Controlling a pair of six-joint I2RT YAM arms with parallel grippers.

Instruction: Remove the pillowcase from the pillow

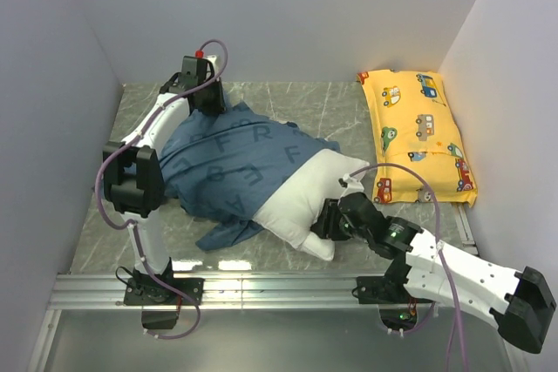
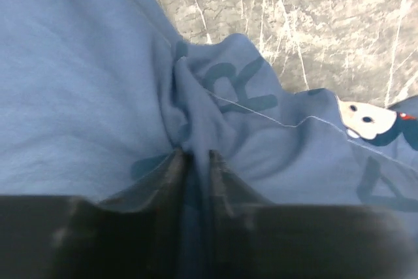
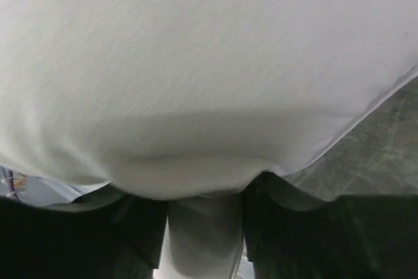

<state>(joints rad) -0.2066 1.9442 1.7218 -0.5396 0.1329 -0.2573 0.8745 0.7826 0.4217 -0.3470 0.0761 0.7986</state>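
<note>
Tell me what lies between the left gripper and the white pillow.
The blue pillowcase, running from the left gripper to the pillow, as the top view shows.

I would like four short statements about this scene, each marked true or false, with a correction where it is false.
1. The left gripper is shut on a fold of the pillowcase. True.
2. The pillow is completely out of the pillowcase. False: one end shows, the rest is under the blue fabric.
3. The right gripper holds the pillow. True.
4. The yellow pillow lies on the pillowcase. False: it lies apart, by the right wall.
</note>
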